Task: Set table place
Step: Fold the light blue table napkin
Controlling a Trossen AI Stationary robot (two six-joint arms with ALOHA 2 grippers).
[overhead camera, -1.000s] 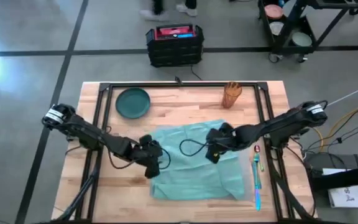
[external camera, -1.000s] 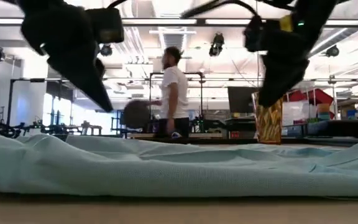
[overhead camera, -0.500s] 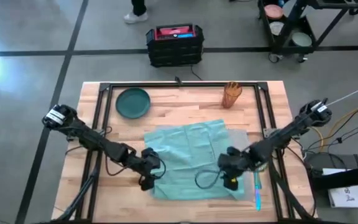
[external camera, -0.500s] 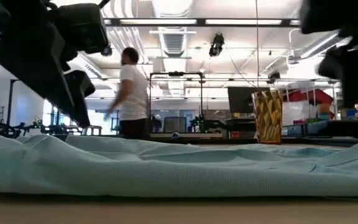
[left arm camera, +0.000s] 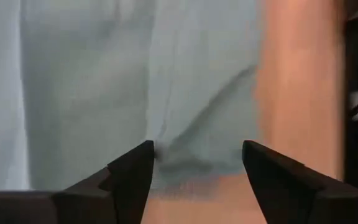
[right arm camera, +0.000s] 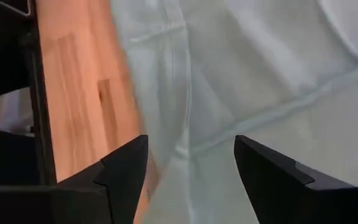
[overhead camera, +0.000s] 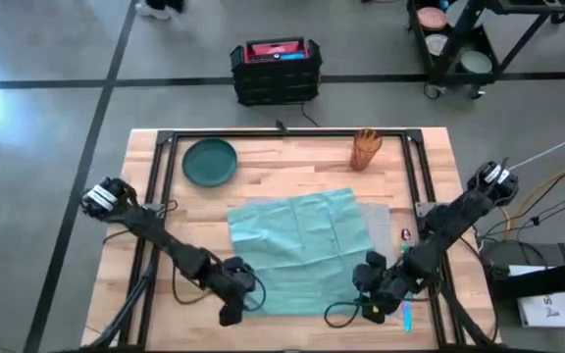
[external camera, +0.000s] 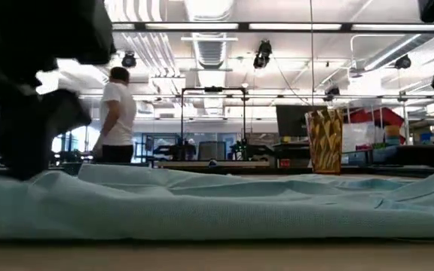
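The left gripper [overhead camera: 233, 312] is positioned at the near-left corner of the teal cloth [overhead camera: 302, 250], low over the table [overhead camera: 145, 196]. In the left wrist view its fingers [left arm camera: 132, 171] are spread apart with nothing between them, and the cloth's corner lies just ahead of the tips. A dark green plate [overhead camera: 210, 161] sits at the far-left area of the table, well apart from the cloth. The teal cloth lies spread and wrinkled across the table centre, covering most of the grey placemat [overhead camera: 379, 224], of which only a strip shows along the cloth's right side. A brown holder [overhead camera: 366, 148] stands at the far side, right of the plate. The right gripper [overhead camera: 369, 310] is at the cloth's near-right corner; the right wrist view shows its fingers [right arm camera: 129, 165] parted and empty above the cloth edge. Colourful cutlery [overhead camera: 405, 316] lies just right of it. A person [external camera: 117, 114] stands in the room beyond.
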